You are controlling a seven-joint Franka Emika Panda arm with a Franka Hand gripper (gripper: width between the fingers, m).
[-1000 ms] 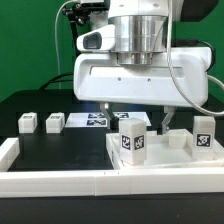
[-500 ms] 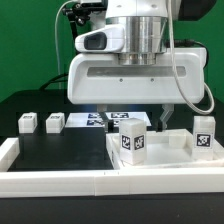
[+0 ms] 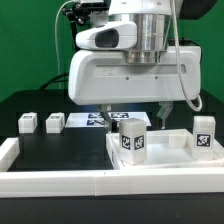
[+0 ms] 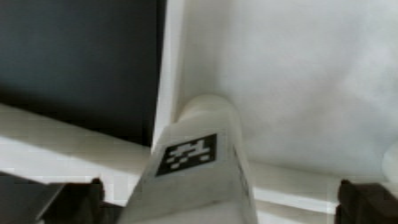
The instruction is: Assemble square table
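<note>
- Jaws released, spread wide over an upright tagged leg (image 3: 133, 142).
- The leg stands on the square slab (image 3: 168, 165), lower right of the frame.
- Another leg (image 3: 27, 123) sits at mid-left on the black desk (image 3: 60, 150).

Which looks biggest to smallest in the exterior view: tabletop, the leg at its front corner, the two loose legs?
1. tabletop
2. front-corner leg, though it sits nearer the camera
3. far-left loose leg and loose leg beside it: alike, not ranked
</note>
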